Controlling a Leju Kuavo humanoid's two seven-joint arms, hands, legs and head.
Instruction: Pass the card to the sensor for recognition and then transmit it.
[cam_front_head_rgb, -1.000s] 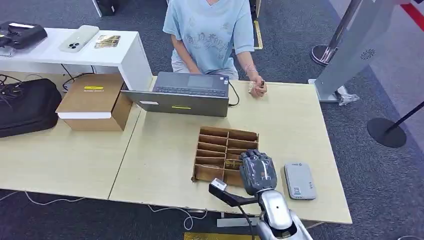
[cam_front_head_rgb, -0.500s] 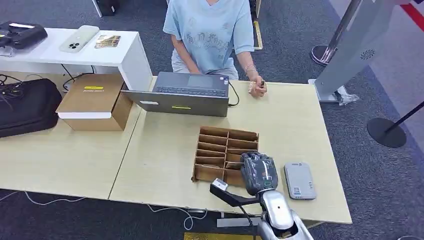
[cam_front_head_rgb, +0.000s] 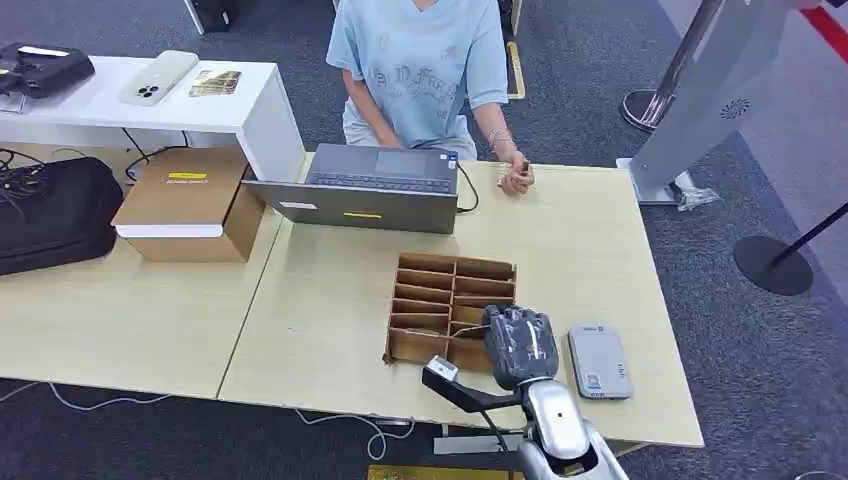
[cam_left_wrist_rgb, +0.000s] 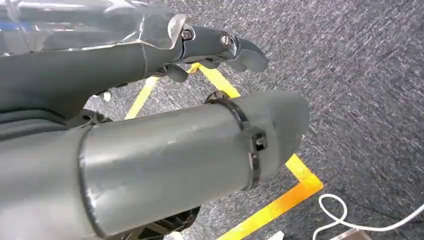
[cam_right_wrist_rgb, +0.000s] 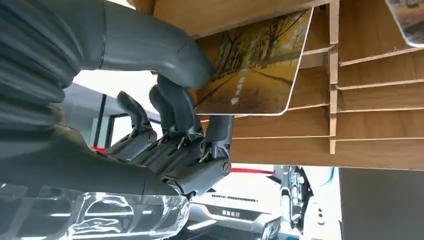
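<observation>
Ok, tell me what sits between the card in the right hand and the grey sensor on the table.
Nothing visible on the bare tabletop between the box and the sensor. The right hand pinches the card at the divider box's near corner, its slats beside the card. The sensor lies flat just beside the box.

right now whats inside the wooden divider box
The right hand pinches a card with an autumn tree picture in the wooden divider box. The far slots look empty; the hand covers the near-right ones.
</observation>
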